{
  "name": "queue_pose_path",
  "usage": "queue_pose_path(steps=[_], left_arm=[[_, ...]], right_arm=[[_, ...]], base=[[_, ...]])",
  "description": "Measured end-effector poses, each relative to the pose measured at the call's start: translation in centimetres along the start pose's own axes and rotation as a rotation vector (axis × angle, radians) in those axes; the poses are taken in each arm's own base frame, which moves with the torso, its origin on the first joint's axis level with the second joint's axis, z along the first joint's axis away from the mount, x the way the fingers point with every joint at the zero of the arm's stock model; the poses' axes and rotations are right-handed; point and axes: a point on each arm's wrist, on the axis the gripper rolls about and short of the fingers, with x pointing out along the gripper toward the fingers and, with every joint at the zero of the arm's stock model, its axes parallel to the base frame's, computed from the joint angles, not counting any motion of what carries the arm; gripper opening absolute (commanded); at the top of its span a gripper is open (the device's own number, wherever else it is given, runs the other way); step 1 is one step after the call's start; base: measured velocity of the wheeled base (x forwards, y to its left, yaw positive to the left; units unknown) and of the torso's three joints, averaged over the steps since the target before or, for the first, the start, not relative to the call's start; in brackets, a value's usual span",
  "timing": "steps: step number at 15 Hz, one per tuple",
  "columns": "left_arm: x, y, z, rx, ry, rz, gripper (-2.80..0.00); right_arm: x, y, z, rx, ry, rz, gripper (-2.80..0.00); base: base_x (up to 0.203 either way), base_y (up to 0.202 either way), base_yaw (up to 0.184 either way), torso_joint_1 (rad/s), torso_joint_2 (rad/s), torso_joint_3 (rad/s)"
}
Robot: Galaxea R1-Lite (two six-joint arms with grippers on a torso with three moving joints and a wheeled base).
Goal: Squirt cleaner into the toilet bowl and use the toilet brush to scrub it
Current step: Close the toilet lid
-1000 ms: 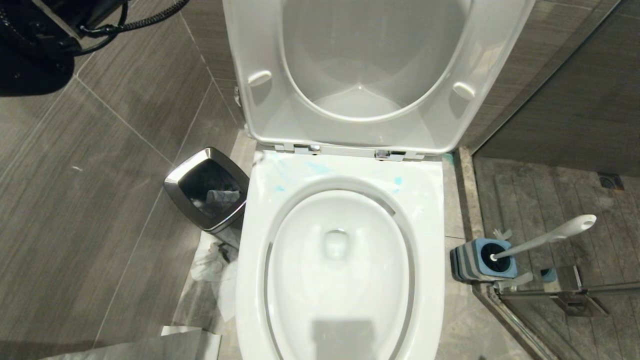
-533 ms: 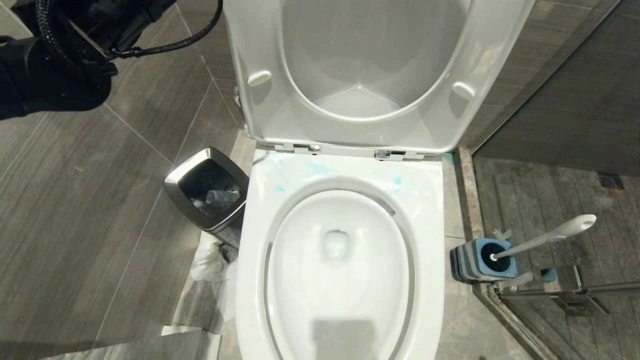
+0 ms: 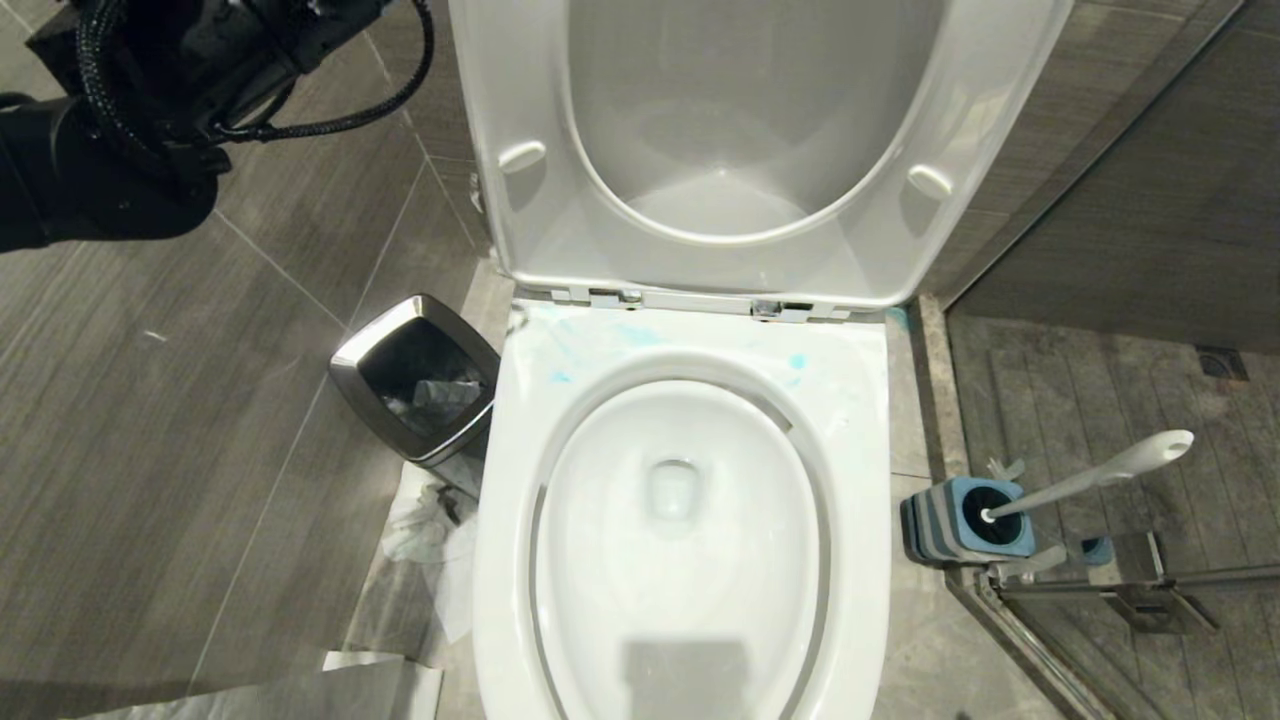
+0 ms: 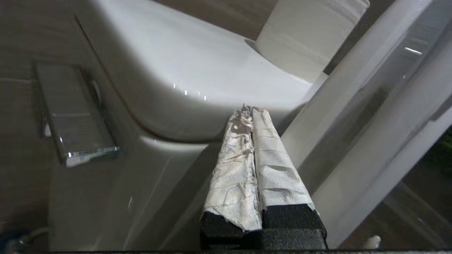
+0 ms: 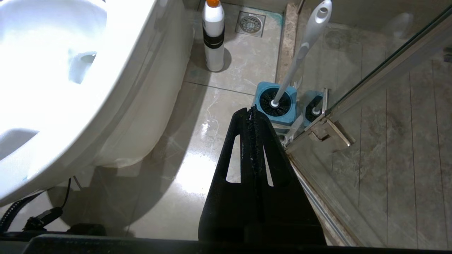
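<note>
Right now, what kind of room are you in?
A bathroom, most likely: a white toilet bowl with its lid up, a toilet brush in its holder beside it, and a glass shower partition.

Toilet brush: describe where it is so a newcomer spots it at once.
Start at the white toilet bowl and look to the floor on its right, by the glass shower door's corner. A square blue-and-grey holder stands there, and the toilet brush sits in it, slim white handle leaning away from the bowl. The nearby white bottle has an orange cap instead.
</note>
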Motion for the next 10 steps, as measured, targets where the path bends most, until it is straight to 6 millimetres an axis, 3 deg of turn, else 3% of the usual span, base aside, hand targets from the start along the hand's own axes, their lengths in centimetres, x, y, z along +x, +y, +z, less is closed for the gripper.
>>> queue_pose_path(steps=[5,10], left_arm=[[-2.0,-0.4,-0.7,-0.052,0.096,-0.077,-2.8],[-3.8,-2.0,0.4,-0.136,0.117,-0.067,-2.8]], right_arm=[[0.0,0.0,0.0,0.0,0.0,0.0,-2.8],[0.0,0.0,0.0,0.0,0.001,0.0,-2.8]], base=[[0.0,0.0,0.0,0.0,0.0,0.0],[0.0,0.0,0.0,0.0,0.0,0.0]])
